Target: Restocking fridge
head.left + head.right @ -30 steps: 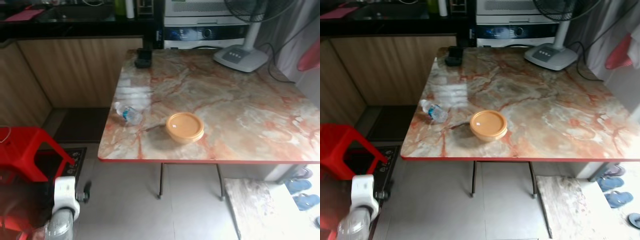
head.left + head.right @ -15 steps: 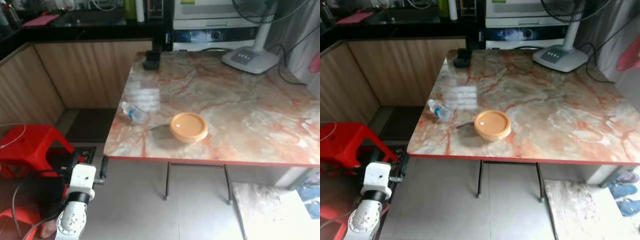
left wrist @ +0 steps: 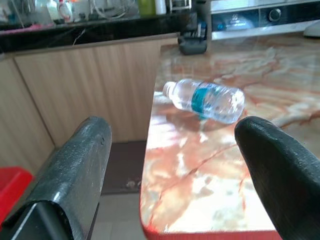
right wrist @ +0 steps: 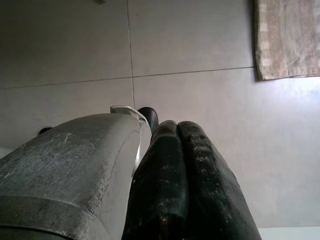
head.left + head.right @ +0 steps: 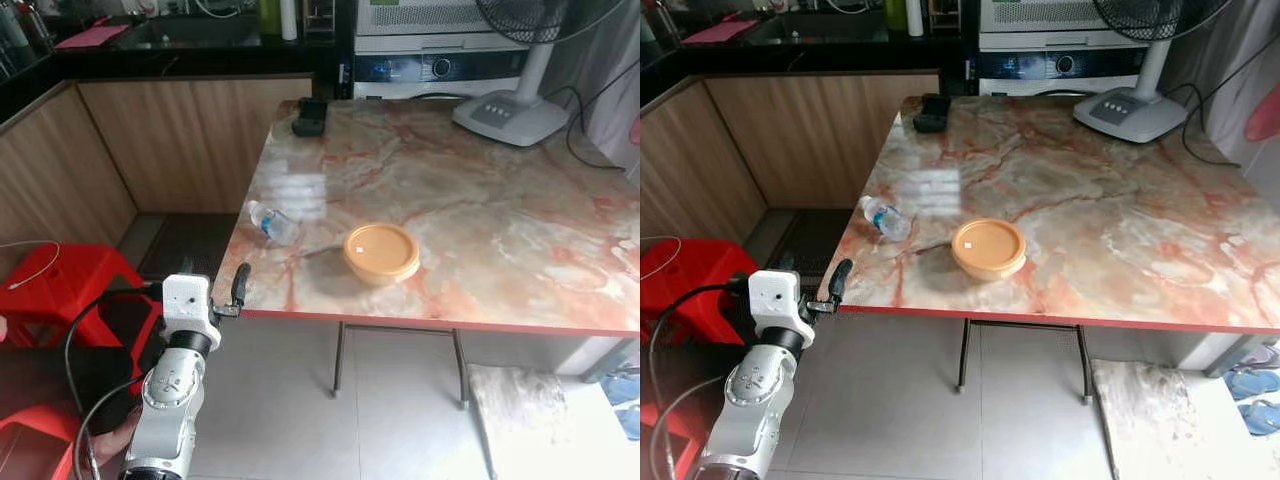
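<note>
Left gripper [image 3: 172, 150] spread wide, empty, near marble table's [image 5: 480, 200] left edge. Clear plastic water bottle [image 3: 207, 100] lying sideways beyond. Right gripper [image 4: 187, 175] closed, empty.

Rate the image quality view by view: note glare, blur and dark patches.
Left eye view: sharp, with a window reflection glaring on the marble table beside the water bottle. Left wrist view: bottle in focus, the open left pincer fingers blurred up close. Right wrist view: dim grey floor; the right pincer shut, soft and dark.
</note>
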### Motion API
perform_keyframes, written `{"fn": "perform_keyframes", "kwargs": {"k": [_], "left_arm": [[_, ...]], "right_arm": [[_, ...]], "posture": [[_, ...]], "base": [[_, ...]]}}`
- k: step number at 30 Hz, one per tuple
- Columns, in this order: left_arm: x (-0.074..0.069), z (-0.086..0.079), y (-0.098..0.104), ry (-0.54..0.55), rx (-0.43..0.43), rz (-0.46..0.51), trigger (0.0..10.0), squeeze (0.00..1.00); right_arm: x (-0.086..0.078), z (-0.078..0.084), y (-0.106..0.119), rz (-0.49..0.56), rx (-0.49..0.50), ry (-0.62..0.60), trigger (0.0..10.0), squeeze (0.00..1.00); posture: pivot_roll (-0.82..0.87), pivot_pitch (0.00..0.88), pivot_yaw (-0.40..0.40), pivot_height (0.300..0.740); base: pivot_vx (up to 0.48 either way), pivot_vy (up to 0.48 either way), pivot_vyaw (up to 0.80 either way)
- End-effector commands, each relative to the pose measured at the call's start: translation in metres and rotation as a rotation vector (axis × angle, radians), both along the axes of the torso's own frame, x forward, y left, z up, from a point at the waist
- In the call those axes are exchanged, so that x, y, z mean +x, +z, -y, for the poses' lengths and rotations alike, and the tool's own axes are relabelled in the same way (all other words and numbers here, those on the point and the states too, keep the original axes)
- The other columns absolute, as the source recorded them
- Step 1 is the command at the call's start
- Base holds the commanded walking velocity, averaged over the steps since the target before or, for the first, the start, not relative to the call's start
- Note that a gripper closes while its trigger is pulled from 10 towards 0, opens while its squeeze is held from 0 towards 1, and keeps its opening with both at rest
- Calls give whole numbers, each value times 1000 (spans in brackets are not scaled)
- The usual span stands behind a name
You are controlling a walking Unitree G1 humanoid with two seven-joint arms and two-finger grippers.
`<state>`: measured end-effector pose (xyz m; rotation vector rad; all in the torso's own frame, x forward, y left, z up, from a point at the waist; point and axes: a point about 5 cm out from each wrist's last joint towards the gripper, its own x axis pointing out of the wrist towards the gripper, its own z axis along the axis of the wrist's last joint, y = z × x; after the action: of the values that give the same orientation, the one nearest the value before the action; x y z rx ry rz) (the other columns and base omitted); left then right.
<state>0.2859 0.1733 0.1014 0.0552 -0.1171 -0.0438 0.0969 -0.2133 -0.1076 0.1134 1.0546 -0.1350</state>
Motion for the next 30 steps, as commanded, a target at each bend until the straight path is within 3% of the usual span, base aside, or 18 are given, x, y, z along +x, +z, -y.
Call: {"fn": "perform_keyframes", "kwargs": {"k": [1, 30], "left_arm": [[0, -5, 5, 5, -24, 1, 10000, 0], [2, -16, 3, 7, -21, -61, 10000, 0]], "right_arm": [[1, -1, 0, 0, -3, 12, 10000, 0], [0, -1, 0, -8, 1, 21, 10000, 0]], "posture": [[74, 20, 26, 740], [87, 39, 15, 740]], "base": [[0, 0, 0], [0, 0, 0]]}}
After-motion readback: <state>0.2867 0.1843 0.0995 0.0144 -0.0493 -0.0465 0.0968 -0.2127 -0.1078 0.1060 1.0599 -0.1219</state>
